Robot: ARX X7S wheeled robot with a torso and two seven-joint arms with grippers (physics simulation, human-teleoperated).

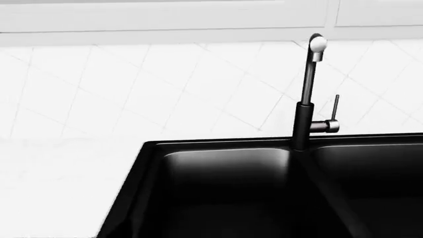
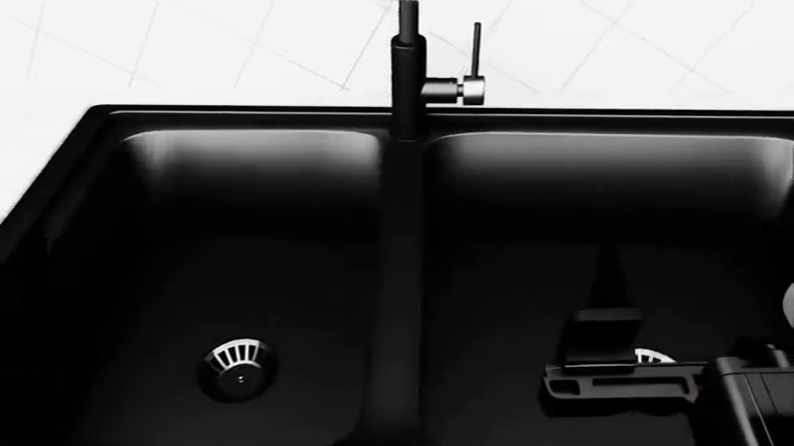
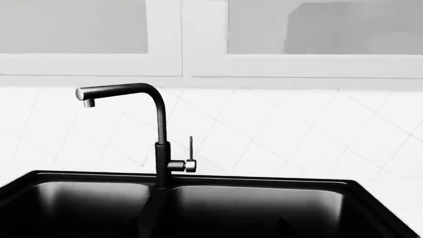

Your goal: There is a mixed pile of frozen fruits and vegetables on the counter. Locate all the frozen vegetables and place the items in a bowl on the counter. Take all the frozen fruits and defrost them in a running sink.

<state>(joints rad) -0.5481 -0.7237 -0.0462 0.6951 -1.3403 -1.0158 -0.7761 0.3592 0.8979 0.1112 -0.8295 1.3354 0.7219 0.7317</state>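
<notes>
The black double-basin sink point(image 2: 248, 242) fills the head view, with its tap point(image 2: 407, 74) and chrome lever point(image 2: 471, 88) at the back on the divider. My right gripper point(image 2: 604, 321) hangs low in the right basin, over that basin's drain strainer point(image 2: 652, 355). Its dark fingers merge with the black basin, so I cannot tell how they stand, and nothing shows in them. The right wrist view faces the tap point(image 3: 158, 144); no water shows at the spout point(image 3: 86, 96). My left gripper is partly in view at the left edge of the head view, dark against the black sink. The frozen fruits, frozen vegetables and bowl are out of view.
White counter point(image 1: 59, 183) lies left of the sink point(image 1: 264, 193), with a tiled wall point(image 1: 165, 89) behind. The left basin holds only its drain strainer point(image 2: 236, 365). A pale rounded sliver point(image 2: 787, 311) shows at the right edge of the head view; I cannot identify it.
</notes>
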